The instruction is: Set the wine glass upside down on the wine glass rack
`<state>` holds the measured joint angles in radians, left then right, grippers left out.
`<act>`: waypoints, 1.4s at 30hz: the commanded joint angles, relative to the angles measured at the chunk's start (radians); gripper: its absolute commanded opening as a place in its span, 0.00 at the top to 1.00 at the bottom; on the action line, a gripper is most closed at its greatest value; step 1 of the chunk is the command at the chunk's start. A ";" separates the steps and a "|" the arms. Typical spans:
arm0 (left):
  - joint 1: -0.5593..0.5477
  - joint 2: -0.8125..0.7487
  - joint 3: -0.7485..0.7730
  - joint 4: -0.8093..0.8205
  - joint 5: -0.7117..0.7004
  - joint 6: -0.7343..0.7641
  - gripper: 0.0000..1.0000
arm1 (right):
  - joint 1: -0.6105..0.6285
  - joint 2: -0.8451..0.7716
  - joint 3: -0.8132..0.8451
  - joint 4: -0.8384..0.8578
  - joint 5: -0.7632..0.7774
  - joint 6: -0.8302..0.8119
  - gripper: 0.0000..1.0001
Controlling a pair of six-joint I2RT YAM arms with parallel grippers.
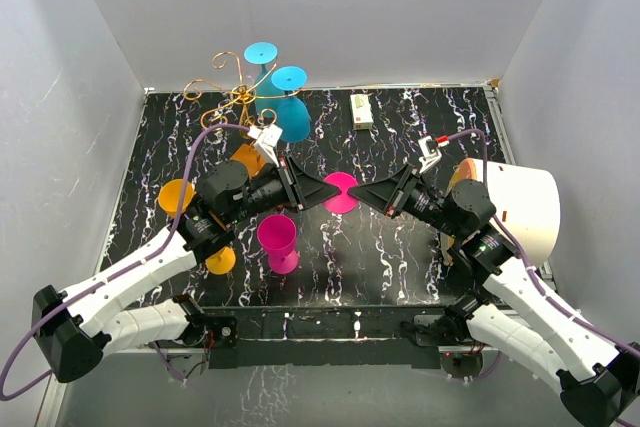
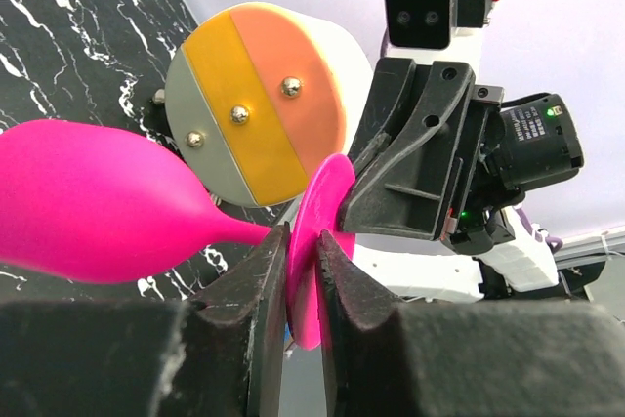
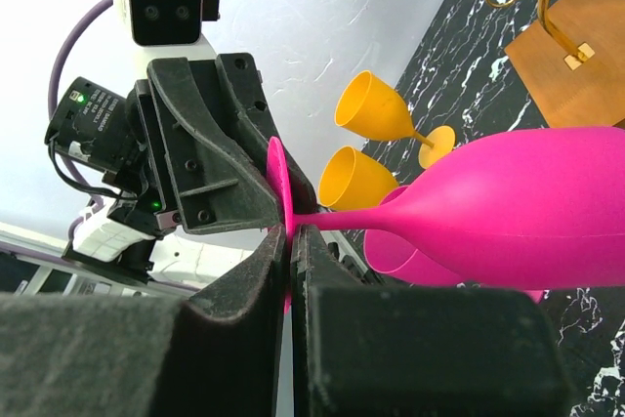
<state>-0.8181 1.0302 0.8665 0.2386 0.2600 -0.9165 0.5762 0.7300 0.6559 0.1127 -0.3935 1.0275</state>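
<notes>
A pink wine glass [image 1: 340, 192] hangs in the air over the table's middle, foot up; its bowl is hidden under the foot in the top view. My left gripper [image 1: 305, 192] and right gripper [image 1: 372, 192] face each other, both shut on the foot's rim from opposite sides. The left wrist view shows the bowl [image 2: 88, 212] left of my left gripper [image 2: 301, 236]. The right wrist view shows the bowl [image 3: 547, 202] right of my right gripper [image 3: 290, 231]. The gold wire rack [image 1: 235, 92] stands at the back left on its orange-brown base [image 3: 571, 31].
Two blue glasses [image 1: 289, 78] hang on the rack. A second pink glass [image 1: 277, 240] stands upright near the left arm. Two orange glasses [image 1: 175, 195] are at the left. A white tub [image 1: 520, 209] lies on its side by the right arm. A small box [image 1: 362, 110] lies at the back.
</notes>
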 commanded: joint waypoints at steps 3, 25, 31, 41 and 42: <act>0.027 -0.041 0.033 -0.060 -0.036 0.037 0.84 | 0.002 -0.007 0.024 0.081 0.008 -0.026 1.00; 0.108 -0.013 0.062 0.019 0.072 -0.089 1.00 | 0.002 -0.035 0.071 -0.040 0.101 -0.020 0.55; 0.137 0.015 0.077 0.099 0.110 -0.178 1.00 | 0.002 -0.101 0.133 -0.142 0.212 -0.066 0.38; 0.142 0.058 0.290 -0.111 -0.091 -0.132 1.00 | 0.002 -0.213 0.149 -0.198 0.339 -0.106 0.29; 0.143 0.067 0.305 -0.115 -0.095 -0.132 1.00 | 0.002 -0.215 0.152 -0.200 0.338 -0.113 0.29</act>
<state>-0.6823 1.0786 1.0782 0.1761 0.2283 -1.0710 0.5751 0.5312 0.7647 -0.0982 -0.1074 0.9585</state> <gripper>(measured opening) 0.020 0.701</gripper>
